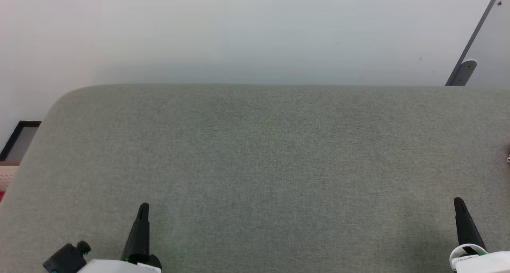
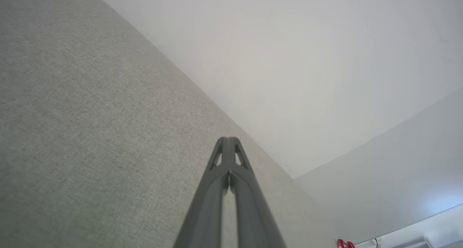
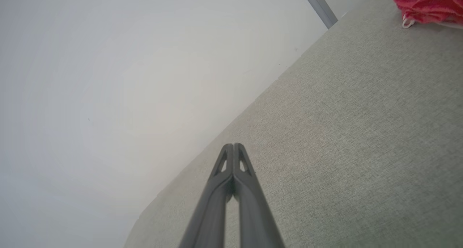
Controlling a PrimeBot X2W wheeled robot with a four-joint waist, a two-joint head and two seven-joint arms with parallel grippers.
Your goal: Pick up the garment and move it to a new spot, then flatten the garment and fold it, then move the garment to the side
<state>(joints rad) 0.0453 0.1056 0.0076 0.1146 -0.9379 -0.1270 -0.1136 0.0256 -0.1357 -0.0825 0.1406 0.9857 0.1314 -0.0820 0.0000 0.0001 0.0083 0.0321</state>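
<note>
Grey-green woven fabric covers the table (image 1: 255,145), which has a rounded far-left corner and a pale wall (image 1: 239,30) behind it. At the far left, beyond the table's edge, a dark-framed panel (image 1: 22,139) sits low against the wall. Next comes the left claw (image 1: 144,206), at the lower left of the head view. Its two dark fingers are pressed together to a single point over the fabric and hold nothing. Its own wrist view shows the fingertips meeting, with the table's edge running diagonally past them. At the lower right the right claw (image 1: 458,201) is likewise closed tight and empty, its tips touching in its wrist view. Further right, the garment (image 3: 428,1) lies on the table as a bunched red heap with a loop of white trim at its edge. It is well apart from the right claw and is cut off by the corner of the right wrist view. Behind the table's far right, a grey slanted board (image 1: 492,42) with a metal bracket (image 1: 465,70) rises along the wall.
</note>
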